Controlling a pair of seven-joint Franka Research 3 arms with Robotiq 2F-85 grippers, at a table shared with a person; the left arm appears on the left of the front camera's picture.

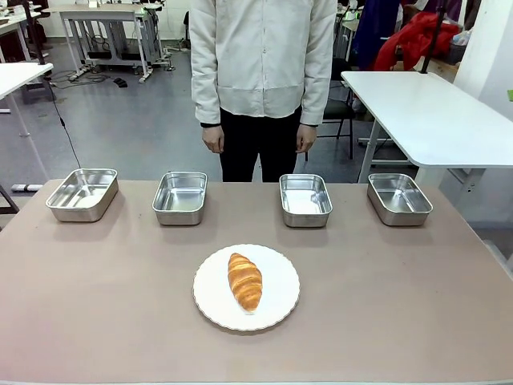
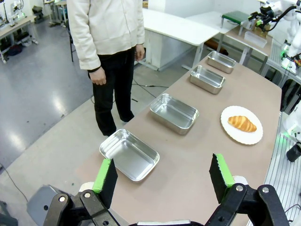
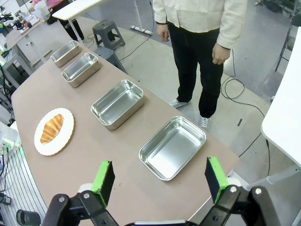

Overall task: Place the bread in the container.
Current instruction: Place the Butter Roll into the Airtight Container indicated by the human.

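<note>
The bread (image 1: 244, 281), a golden-brown croissant, lies on a round white plate (image 1: 280, 298) at the near middle of the table. Beyond it, several alike steel containers stand in a row, all empty: far left (image 1: 82, 194), left of middle (image 1: 179, 197), right of middle (image 1: 305, 200), far right (image 1: 399, 198). I cannot tell which one the task means. My left gripper (image 2: 162, 162) hangs open high over the table's left end, above the nearest pan (image 2: 129, 154), with the bread (image 2: 242, 123) farther off. My right gripper (image 3: 159, 167) is open over the right end, above a pan (image 3: 172, 147), the bread (image 3: 51, 128) far off.
A person (image 1: 263, 80) in a light jacket stands at the table's far edge, both hands (image 1: 213, 139) hanging down. A white table (image 1: 433, 112) stands behind on the right. The brown tabletop (image 1: 96, 305) is bare around the plate.
</note>
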